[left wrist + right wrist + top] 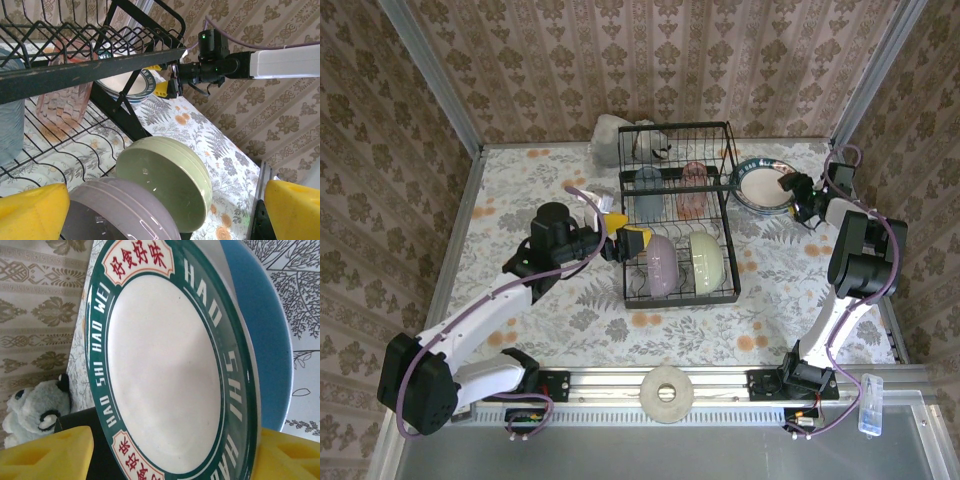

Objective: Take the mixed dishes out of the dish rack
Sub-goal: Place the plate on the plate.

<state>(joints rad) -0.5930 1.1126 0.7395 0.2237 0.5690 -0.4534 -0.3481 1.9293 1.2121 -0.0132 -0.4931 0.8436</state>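
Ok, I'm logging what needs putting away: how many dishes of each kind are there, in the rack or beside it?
Bowls: 2 (lavender bowl, pale green bowl, in the dish rack)
Tumblers: 2 (grey-blue tumbler, pink tumbler, in the rack)
Plates: 2 (green-rimmed plate on a blue plate, right of the rack)
Total: 6

The bench (510,190) is covered in a floral-printed cloth (570,310) and enclosed by 3 walls (550,60) papered in beige damask.

Bright even light, soft shadows, blurred near fingertips
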